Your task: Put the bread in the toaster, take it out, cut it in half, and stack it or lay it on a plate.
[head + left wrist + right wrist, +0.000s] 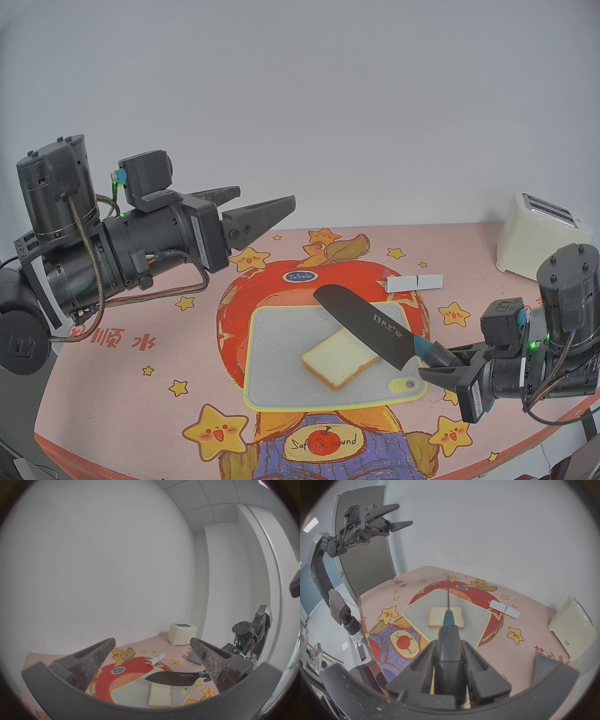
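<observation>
— Whereabouts of the bread (pixel 340 358)?
— Flat on the grey cutting board (pixel 275 350), as 1 whole slice, toward the board's middle.
— And the knife (pixel 369 322)?
— Clamped by its handle in the right gripper (pixel 437 364), low at the right edge of the table (pixel 125 375). Black blade angled out over the board, crossing above the slice's far right corner. Hard to tell whether touching the crust or just clear of it. Seen edge-on from the right wrist, lined up over the slice's middle.
— And the left gripper (pixel 265 195)?
— High over the table's left side, pointing toward the middle, fingers spread apart with nothing between them. Well apart from board and bread.
— And the toaster (pixel 537 234)?
— Cream-coloured, at the far right corner of the table, slots on top, well apart from the board.
— Anything else?
— 1 small white strip (pixel 414 282), lying flat just beyond the board's far right corner, between board and toaster.
</observation>
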Motion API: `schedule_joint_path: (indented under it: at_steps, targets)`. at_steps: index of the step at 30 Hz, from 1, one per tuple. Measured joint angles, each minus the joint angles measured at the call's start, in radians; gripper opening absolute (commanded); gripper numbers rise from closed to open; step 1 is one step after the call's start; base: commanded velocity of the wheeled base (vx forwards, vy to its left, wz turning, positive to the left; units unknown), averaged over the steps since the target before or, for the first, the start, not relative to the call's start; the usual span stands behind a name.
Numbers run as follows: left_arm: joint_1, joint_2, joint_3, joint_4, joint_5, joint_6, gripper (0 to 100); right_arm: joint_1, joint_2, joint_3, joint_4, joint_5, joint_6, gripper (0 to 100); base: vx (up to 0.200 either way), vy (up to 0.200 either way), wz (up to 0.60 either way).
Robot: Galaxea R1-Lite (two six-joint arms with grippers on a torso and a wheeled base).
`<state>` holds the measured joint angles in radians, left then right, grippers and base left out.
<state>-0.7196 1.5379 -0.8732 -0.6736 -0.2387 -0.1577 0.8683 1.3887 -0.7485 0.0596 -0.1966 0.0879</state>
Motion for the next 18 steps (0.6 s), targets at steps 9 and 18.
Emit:
schedule_joint_path:
  at_steps: [9,18]
  targets:
    - [-0.001,0.050,-0.009,-0.040,-0.006,-0.001,0,0.002,0.014,-0.008,0.000,-0.003,0.001,0,0.000,0.000,0.00]
    - [-0.006,0.124,-0.020,-0.060,-0.015,-0.003,0,0.007,0.044,-0.016,0.000,-0.007,0.001,0,0.000,0.000,0.00]
